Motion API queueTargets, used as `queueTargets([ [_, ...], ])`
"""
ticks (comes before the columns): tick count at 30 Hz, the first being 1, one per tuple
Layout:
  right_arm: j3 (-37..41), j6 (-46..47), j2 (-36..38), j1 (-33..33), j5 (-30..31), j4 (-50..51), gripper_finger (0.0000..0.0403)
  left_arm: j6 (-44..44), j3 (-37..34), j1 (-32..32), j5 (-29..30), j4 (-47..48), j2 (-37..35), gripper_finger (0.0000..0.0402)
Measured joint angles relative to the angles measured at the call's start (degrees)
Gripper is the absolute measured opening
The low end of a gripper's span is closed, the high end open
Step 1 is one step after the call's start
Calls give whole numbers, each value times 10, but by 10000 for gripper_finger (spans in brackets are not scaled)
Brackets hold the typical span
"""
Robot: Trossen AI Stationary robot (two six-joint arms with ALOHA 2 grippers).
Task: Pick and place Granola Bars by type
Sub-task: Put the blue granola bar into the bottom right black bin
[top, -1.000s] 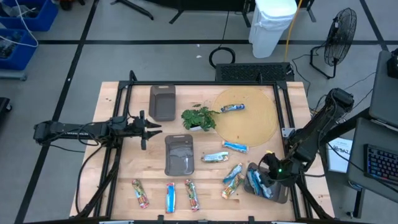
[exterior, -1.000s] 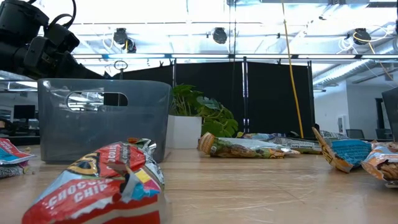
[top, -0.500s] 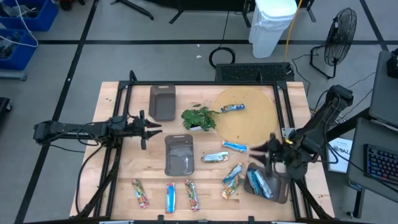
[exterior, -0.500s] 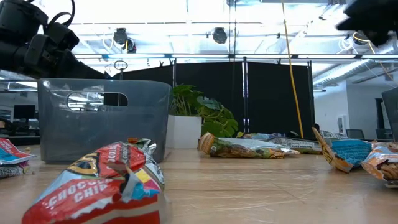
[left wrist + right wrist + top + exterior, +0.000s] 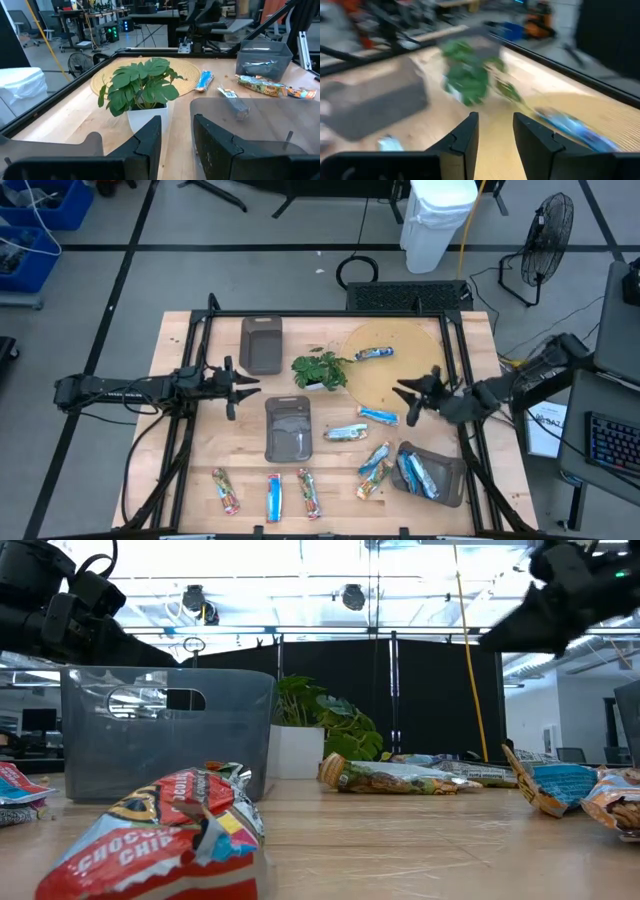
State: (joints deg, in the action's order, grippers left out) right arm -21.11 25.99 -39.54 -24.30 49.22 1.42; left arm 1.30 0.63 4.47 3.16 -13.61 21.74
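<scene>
Moving: right gripper (image 5: pixel 406 402) is passing over the round mat's edge, jaws parted, empty.
Waiting: left gripper (image 5: pixel 243 389), jaws parted.

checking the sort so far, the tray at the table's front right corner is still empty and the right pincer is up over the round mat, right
Not quite: the high view shows the tray at the front right corner already holds blue-silver bars. The rest stands: the right pincer moves, empty, over the round mat.

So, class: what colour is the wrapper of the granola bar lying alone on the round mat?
Blue and silver. The granola bar on the round mat shows best in the high view.
</scene>
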Motion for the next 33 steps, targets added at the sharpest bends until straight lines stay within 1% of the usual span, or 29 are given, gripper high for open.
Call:
queueTargets([
  [2, 28, -90, 7, 65, -98, -118, 109, 0, 0, 0, 0, 0, 0, 118],
  [4, 53, -154, 8, 131, -193, -226, 107, 1, 0, 0, 0, 0, 0, 118],
  [6, 69, -189, 8, 202, -280, -295, 104, 1, 0, 0, 0, 0, 0, 118],
  [7, 73, -196, 8, 237, -320, -313, 102, 0, 0, 0, 0, 0, 0, 118],
  [10, 74, -200, 8, 341, -423, -319, 97, 0, 0, 0, 0, 0, 0, 118],
  [14, 47, -192, -1, 463, -530, -303, 92, -12, 0, 0, 0, 0, 0, 118],
  [17, -11, -192, -18, 532, -590, -230, 91, -22, 0, 0, 0, 0, 0, 118],
  [20, -90, -212, -53, 575, -625, -107, 96, -30, 0, 0, 0, 0, 0, 118],
  [24, -186, -259, -112, 596, -627, 29, 115, -31, 0, 0, 0, 5, 0, 118],
  [27, -232, -284, -158, 600, -625, 91, 136, -34, 0, 0, 0, 17, 0, 118],
  [30, -263, -305, -201, 600, -588, 140, 159, -32, 0, 0, 0, 29, 0, 118],
  [33, -275, -316, -242, 599, -547, 178, 179, -14, 0, 0, 1, 30, 0, 118],
])
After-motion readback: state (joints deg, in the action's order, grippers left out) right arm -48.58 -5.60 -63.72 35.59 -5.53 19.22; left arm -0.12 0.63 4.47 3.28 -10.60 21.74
